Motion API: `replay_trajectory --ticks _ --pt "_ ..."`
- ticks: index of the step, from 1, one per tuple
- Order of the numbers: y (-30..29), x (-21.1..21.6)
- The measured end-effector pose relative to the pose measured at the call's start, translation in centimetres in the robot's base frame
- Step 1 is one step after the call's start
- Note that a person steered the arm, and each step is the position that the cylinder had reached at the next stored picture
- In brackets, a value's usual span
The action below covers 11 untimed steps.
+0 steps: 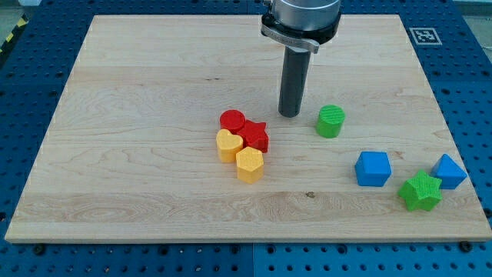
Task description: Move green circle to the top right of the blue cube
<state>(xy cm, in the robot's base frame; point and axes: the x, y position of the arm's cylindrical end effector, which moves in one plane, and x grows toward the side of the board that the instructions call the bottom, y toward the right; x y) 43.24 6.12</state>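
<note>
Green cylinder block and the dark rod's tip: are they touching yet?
Apart. The camera view shows a strip of bare wooden board between my tip and the green cylinder block, which sits to the tip's right in the view.

A pale, matt wooden surface [154, 77] is seen; the green circle [330, 121] looks ridged, matt plastic.

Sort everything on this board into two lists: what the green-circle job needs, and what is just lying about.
Needed for the job:
- green circle block
- blue cube block, below and right of it
- my tip, just left of the green circle

Lying about:
- red circle block
- red star block
- yellow heart block
- yellow hexagon block
- green star block
- second blue block at far right
</note>
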Motion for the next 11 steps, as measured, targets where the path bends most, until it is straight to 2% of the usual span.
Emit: replay_trajectory --ticks 1,3,11 --pt "2.1 0.0" --pt "6.1 2.9" --pt "10.7 8.2"
